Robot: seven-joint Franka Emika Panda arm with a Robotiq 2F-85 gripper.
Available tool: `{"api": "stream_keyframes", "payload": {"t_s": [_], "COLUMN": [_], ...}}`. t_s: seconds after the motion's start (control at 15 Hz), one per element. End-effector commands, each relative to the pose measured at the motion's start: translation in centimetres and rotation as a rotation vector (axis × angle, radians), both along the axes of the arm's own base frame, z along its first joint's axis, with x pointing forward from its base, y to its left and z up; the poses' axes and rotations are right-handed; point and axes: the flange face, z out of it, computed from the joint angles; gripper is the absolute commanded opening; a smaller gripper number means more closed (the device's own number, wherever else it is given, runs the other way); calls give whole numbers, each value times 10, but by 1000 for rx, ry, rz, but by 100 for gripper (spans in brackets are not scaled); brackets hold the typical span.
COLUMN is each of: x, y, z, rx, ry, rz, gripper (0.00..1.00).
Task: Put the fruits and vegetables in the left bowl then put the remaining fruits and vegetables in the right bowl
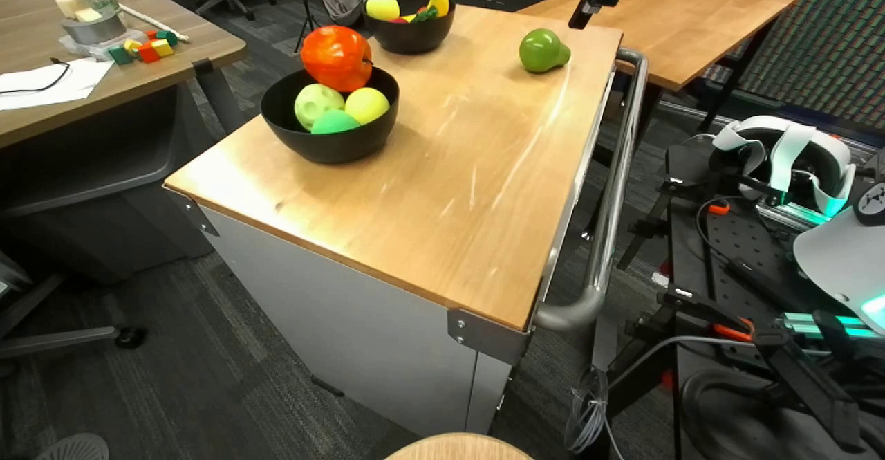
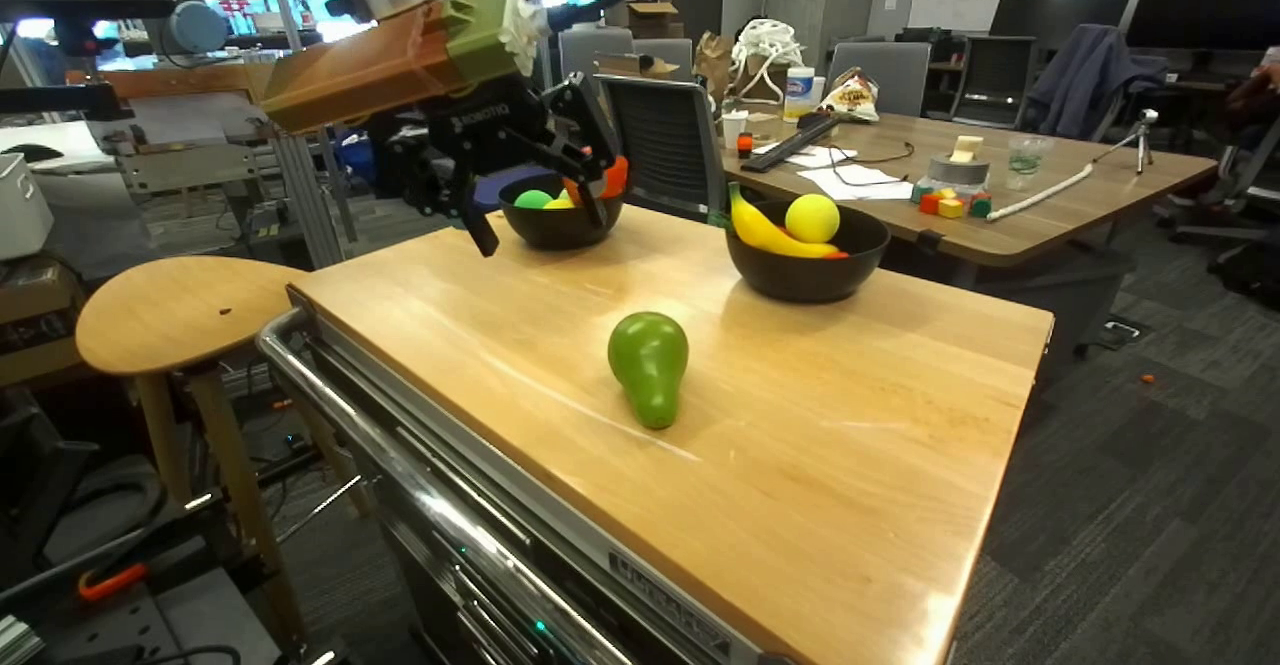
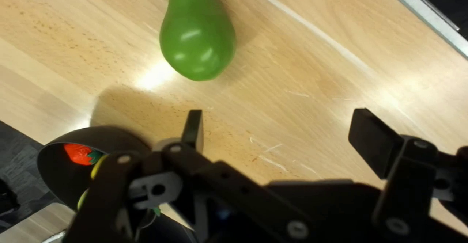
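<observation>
In an exterior view, a glossy green pear [image 1: 541, 50] and two round black bowls [image 1: 332, 145] rest on a scratched, pale wooden cart top [image 1: 422, 200]. In an exterior view, a round wooden stool [image 2: 180, 315] and a brown table [image 2: 1120, 180] stand near the cart top. In the wrist view, the black gripper [image 3: 280, 135] hangs above it, jaws parted.

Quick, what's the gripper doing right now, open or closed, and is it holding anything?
Gripper: open, holding nothing; the jaws stand wide apart, and the green pear lies outside them on the wooden top.
</observation>
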Motion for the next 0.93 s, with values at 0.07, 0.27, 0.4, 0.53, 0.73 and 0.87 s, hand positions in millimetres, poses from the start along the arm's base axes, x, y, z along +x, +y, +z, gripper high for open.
{"api": "stream_keyframes", "payload": {"t_s": [0.07,0.27,0.4,0.53,0.73,0.87], "x": [18,24,30,40,52,63], "y": [-27,-43,-52,-60,-67,-70], "z": [-11,-26,-39,-54,-73,-85], "rx": [-36,-54,-61,-70,-91,-90], "ry": [-60,-55,-36,-23,17,34], "rz": [-72,-114,-146,-178,-214,-230], "gripper": [100,100,100,100,100,100]}}
